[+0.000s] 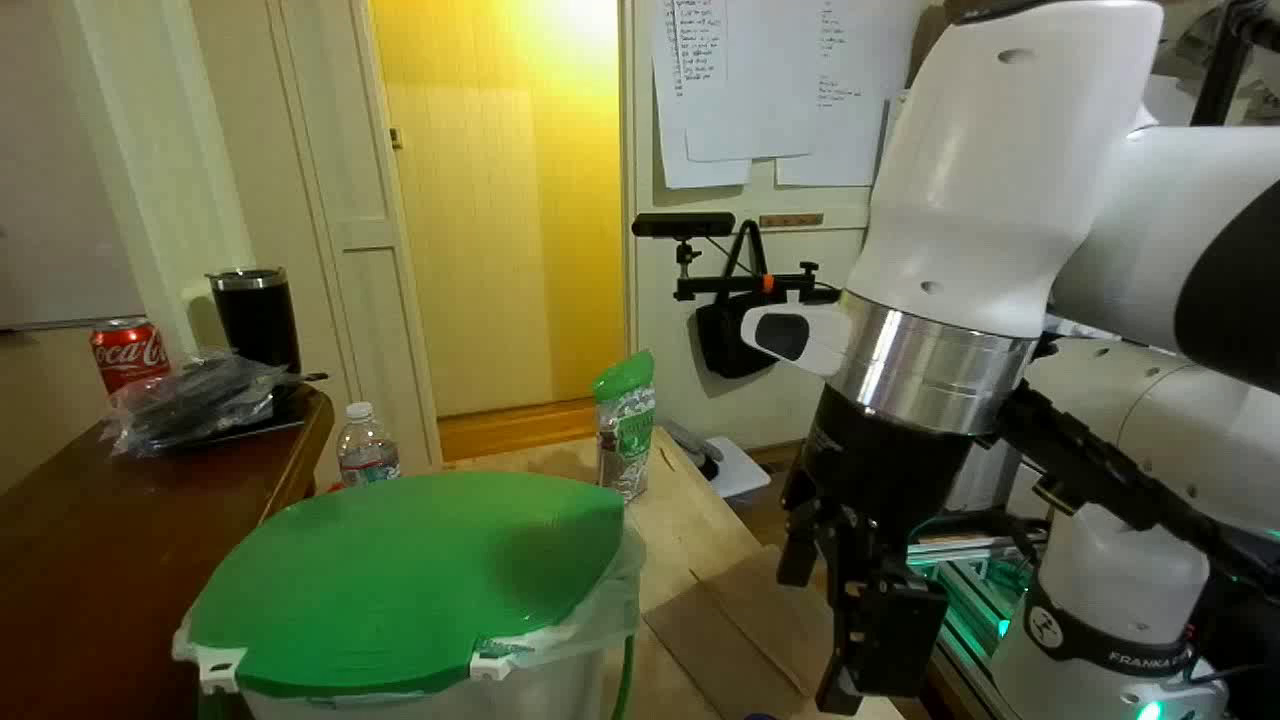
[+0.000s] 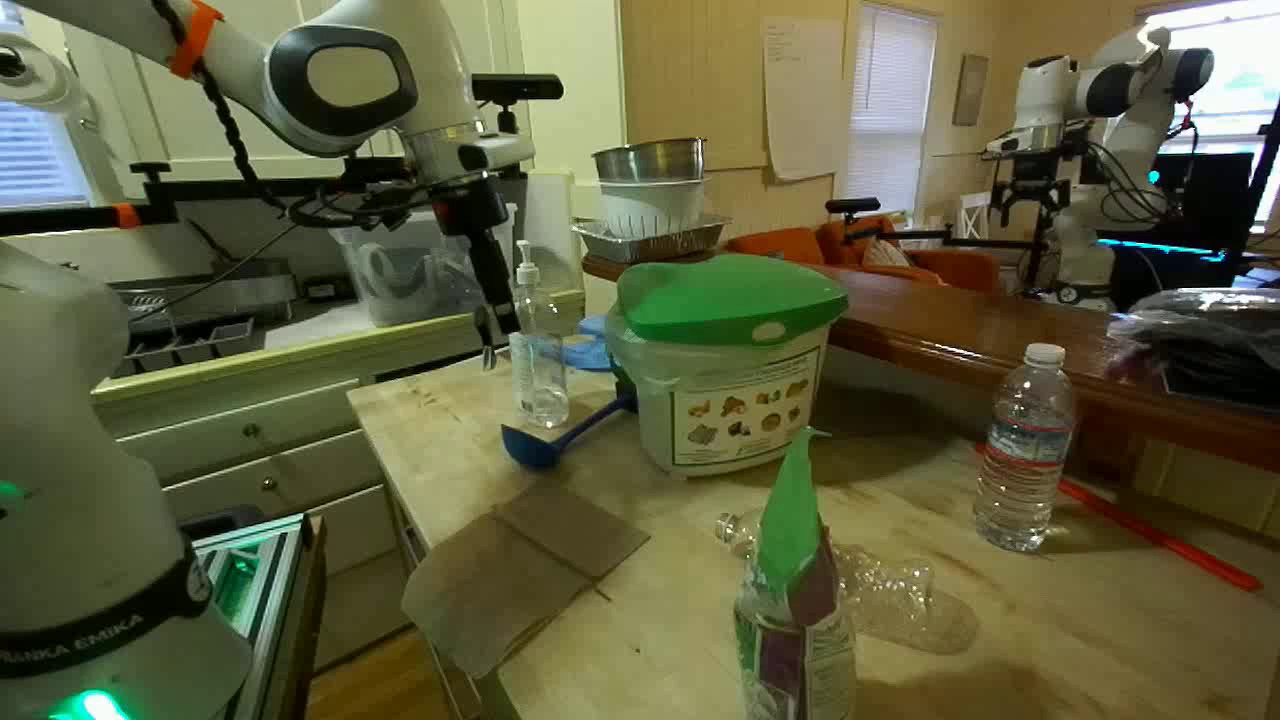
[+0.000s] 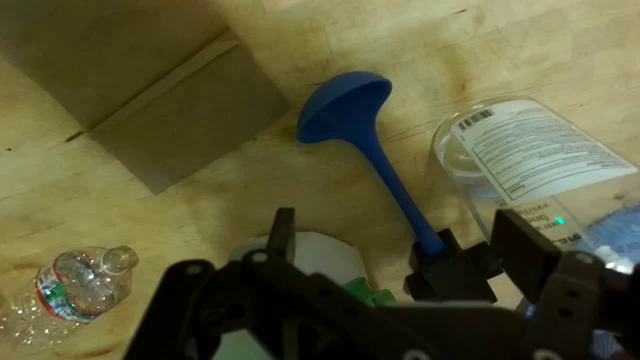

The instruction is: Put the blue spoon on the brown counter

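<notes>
the claw (image 3: 402, 239) is released, its two fingers (image 3: 283, 232) spread wide and aimed down at the pale wood tabletop (image 3: 235, 210). in the wrist view the handle of the blue ladle (image 3: 377, 157) reaches into the gap between them, yet the ladle lies beyond, on the tabletop. its long axis runs slantwise there: scoop toward the upper left, handle toward the lower right, ending at a black block (image 3: 450, 280); whether the two are joined i cannot tell. in an exterior view the same axis climbs from the scoop at the lower left toward the green-lidded bin (image 2: 735, 365).

just beside the ladle is a clear pump bottle (image 3: 530, 150), plainly upright in an exterior view; a folded brown sheet (image 3: 192, 120) lies near the scoop. a green pouch (image 1: 628, 430) stands in both exterior views.

past the bin, well apart from the ladle, is the brown counter (image 2: 930, 315). at its end a coca-cola can (image 1: 130, 355) and a black tumbler (image 1: 255, 315) show in an exterior view alone, where a blue sliver (image 1: 762, 716) at the bottom edge is too small to name. a steel bowl (image 2: 650, 160) stacked on a white colander (image 2: 650, 205) in a foil tray (image 2: 650, 242) likewise shows only in an exterior view.
</notes>
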You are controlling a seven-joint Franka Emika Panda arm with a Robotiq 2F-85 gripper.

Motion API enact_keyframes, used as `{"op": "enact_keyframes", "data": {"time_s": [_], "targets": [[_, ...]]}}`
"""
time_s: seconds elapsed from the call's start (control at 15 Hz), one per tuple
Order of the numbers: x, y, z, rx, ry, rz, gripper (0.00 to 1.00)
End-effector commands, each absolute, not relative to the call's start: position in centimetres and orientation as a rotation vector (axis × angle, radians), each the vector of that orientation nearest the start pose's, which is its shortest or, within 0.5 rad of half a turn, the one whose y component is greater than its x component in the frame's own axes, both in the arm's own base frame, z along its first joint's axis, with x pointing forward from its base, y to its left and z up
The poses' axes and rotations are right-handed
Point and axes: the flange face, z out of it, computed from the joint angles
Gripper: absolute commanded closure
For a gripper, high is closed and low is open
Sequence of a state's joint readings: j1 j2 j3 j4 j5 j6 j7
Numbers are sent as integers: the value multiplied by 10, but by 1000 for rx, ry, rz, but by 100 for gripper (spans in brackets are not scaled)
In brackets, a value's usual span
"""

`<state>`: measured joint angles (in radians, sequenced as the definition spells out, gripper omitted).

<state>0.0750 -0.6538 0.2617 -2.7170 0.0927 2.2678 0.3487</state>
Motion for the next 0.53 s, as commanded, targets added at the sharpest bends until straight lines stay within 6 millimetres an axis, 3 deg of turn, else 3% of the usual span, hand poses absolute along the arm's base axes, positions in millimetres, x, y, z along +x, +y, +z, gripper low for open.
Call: {"op": "enact_keyframes", "data": {"time_s": [0.0,0.4,0.47], "targets": [[341,118,431,-3138,160,-325,0],[341,118,431,-3138,160,-325,0],[347,115,427,-3101,224,-373,0]]}}
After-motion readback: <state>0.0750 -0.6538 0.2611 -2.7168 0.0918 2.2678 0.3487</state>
